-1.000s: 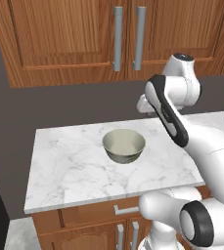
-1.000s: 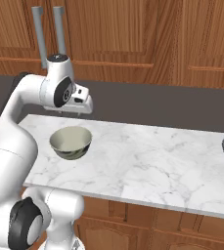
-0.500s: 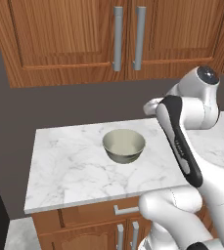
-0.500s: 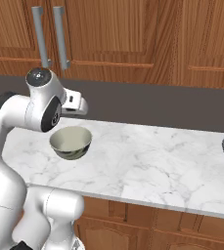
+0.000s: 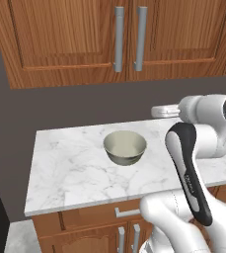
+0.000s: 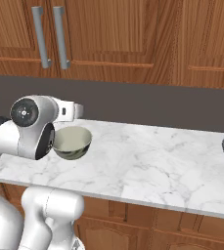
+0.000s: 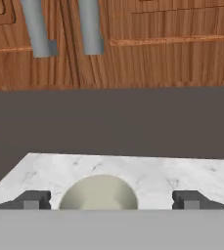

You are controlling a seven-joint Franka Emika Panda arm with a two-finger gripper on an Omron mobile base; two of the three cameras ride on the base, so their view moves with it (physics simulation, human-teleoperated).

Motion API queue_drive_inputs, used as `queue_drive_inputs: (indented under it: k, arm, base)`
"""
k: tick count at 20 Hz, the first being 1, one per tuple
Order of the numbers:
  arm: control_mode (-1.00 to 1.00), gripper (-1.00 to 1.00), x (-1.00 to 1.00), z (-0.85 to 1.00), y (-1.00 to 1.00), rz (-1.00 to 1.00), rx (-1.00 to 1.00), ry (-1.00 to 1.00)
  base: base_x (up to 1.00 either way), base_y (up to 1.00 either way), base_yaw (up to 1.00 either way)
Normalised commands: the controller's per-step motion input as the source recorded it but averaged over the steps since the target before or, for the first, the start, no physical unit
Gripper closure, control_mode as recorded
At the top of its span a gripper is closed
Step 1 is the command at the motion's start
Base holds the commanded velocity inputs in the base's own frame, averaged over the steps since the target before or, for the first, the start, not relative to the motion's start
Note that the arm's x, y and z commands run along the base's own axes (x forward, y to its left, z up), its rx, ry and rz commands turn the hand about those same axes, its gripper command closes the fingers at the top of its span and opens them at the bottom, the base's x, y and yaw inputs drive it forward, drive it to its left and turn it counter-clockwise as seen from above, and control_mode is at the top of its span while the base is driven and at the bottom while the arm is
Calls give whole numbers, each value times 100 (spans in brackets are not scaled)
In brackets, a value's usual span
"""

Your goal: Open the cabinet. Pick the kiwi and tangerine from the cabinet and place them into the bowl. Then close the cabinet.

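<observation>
Cabinet (image 5: 129,37) shut (fruit hidden inside). Gripper (image 7: 111,200) spread wide, empty, higher than the bowl (image 5: 125,147) on the counter (image 5: 70,168). Door handles (image 7: 62,27) lie above and ahead, long axis vertical.

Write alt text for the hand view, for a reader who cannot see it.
The open gripper points at a grey-beige bowl on a white marble counter, its two dark fingertips either side of the bowl. Beyond a dark wall hangs the closed wooden cabinet, with two grey bar handles.
</observation>
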Motion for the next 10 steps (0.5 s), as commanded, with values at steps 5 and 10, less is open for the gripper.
queue_drive_inputs:
  k: [5, 10]
  arm:
    - [-100, -100, -23, 48, 0, 0, 4, -29]
    - [-100, -100, -24, 33, 0, 0, 1, -28]
  base:
    - [0, 0, 0]
    - [0, 0, 0]
